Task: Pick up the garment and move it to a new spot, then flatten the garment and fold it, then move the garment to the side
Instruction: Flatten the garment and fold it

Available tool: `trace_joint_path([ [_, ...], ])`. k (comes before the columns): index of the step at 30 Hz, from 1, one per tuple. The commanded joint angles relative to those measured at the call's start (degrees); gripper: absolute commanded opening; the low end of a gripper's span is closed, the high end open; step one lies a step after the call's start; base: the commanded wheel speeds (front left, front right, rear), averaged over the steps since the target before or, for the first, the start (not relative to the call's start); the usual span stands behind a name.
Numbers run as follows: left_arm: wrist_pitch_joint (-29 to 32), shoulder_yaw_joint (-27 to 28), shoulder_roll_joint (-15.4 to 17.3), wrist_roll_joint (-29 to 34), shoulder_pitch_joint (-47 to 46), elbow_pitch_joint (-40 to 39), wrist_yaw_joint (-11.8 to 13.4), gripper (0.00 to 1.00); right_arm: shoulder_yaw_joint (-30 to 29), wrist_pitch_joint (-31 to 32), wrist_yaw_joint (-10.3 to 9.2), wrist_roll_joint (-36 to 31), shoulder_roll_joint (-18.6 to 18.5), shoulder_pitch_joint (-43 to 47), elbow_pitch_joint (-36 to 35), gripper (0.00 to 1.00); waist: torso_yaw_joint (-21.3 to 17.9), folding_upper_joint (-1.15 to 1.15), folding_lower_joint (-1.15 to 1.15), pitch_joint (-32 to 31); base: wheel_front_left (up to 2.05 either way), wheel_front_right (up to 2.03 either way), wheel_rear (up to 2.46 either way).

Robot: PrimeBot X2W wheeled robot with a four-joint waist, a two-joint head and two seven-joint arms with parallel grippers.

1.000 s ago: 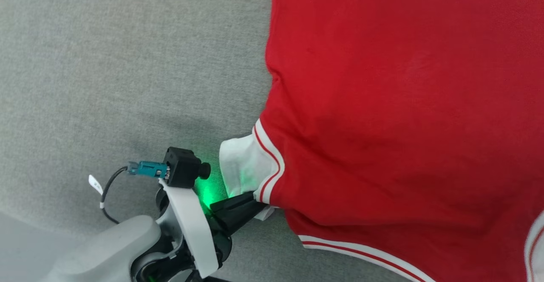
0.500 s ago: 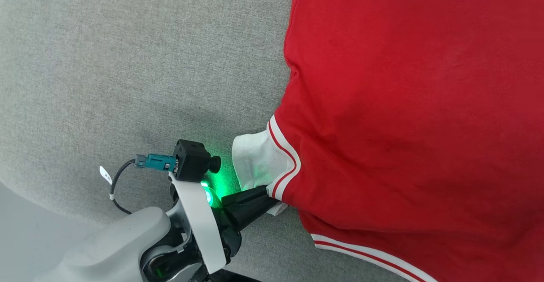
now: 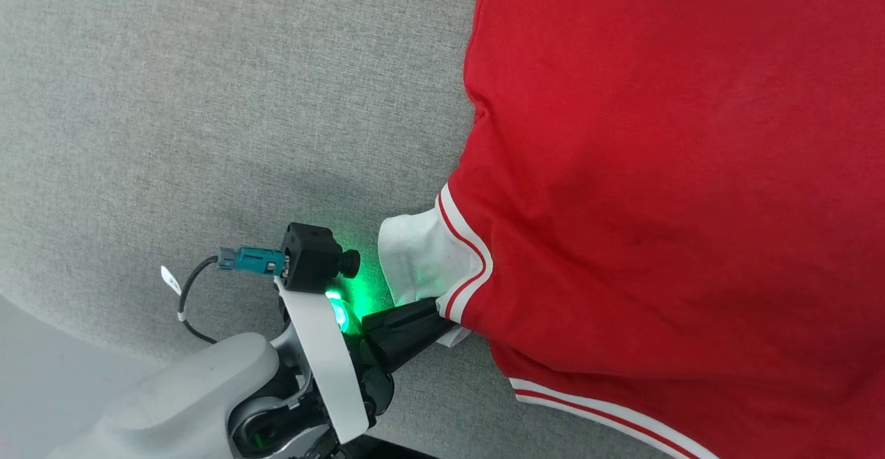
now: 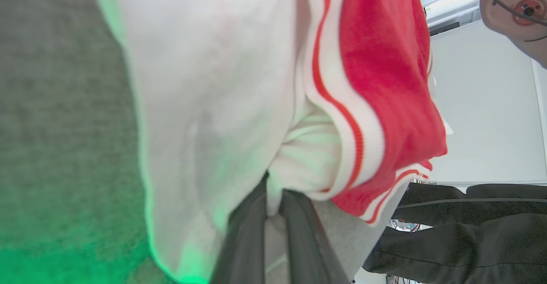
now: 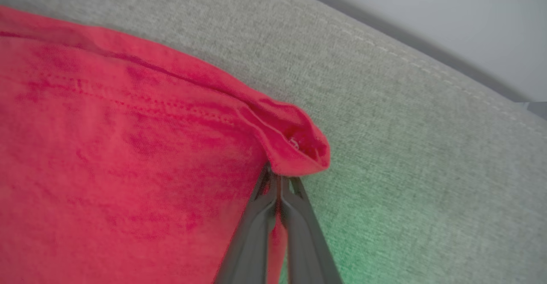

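- While you look down from the head view, the garment (image 3: 657, 203) lies spread over the right half of the grey padded surface (image 3: 207, 99), its red body running off the top, right and bottom of that view
- Your left gripper (image 3: 437, 315) is pinched tight on the white sleeve (image 3: 415, 265), just beside the red-and-white trim; the left wrist view shows cloth bunched between the two fingers
- Your right gripper (image 5: 278, 177) is clamped on a rolled hem corner (image 5: 299, 147), fingers pressed together with red fabric between them
- Over your left wrist sit the black camera block (image 3: 311, 265), its teal plug (image 3: 252, 260) and a looping black cable (image 3: 185, 307), all close to the sleeve
- Grey padding stretches wide to the left of the sleeve and above it
- Mind the rounded edge at the lower left of the head view, with pale floor (image 3: 34, 390) beyond
- Near the hem corner a stitched edge (image 5: 406, 57) crosses the right wrist view
- Past the surface in the left wrist view hangs dark cloth (image 4: 470, 224); you cannot tell whose, and a pale housing (image 4: 513, 1) shows above it
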Motion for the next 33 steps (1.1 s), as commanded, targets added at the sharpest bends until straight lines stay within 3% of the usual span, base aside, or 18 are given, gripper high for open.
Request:
trace_joint_path([
  [1,0.77,-1.67,-4.96,-2.06,0.35,8.52,3.92,0.00,1.35,0.26,-0.02,0.20,0.16,2.69,2.06,0.00,-0.07,-0.01,0.01,0.02,0.00,0.00,0.00],
  [9,-0.45,-1.68,-4.44,-2.75,0.32,9.20,3.92,0.00,2.65,-2.88,-0.01,3.81,-0.79,2.94,-3.22,0.00,-1.13,-0.01,0.01,-1.04,0.00,0.00,0.00],
  [22,-1.80,-0.97,0.22,-4.07,1.96,8.15,3.93,0.00,6.27,-9.89,-0.02,16.15,-12.90,15.39,-22.01,0.00,-7.35,-0.01,0.01,-7.21,0.00,0.00,0.00],
  [33,-3.54,0.15,5.10,-5.23,4.86,4.91,4.79,0.00,3.69,-14.01,-0.02,24.46,-22.26,37.28,-35.03,0.00,-11.22,-0.01,0.01,-13.86,0.00,0.00,0.00],
])
